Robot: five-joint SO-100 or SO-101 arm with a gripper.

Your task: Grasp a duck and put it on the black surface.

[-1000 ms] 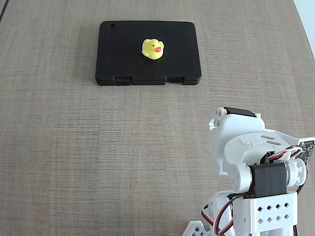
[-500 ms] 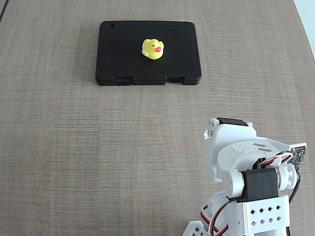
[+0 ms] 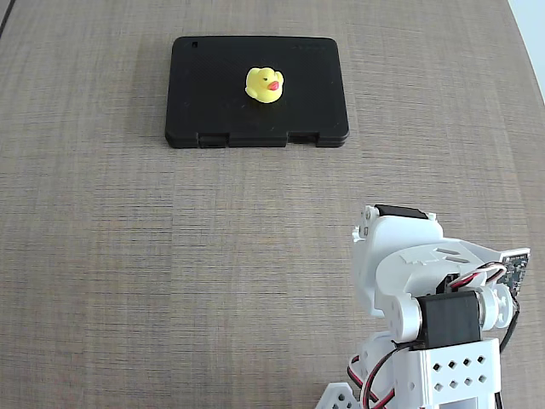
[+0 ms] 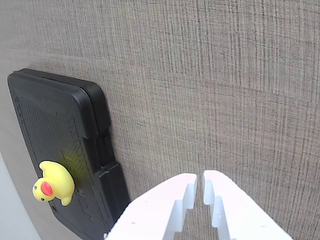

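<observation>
One duck [image 3: 265, 85] is all we find, and it sits upright near the middle of the black surface [image 3: 204, 94], beak toward the right in the fixed view. Our gripper [image 4: 202, 186] is well apart from it over bare table [image 3: 128, 273], fingers nearly pressed together and holding nothing. We judge the task essentially done. If we had to lift it again, we would expect a light, soft, slightly squashy toy, best pinched gently across the round body rather than the head.
</observation>
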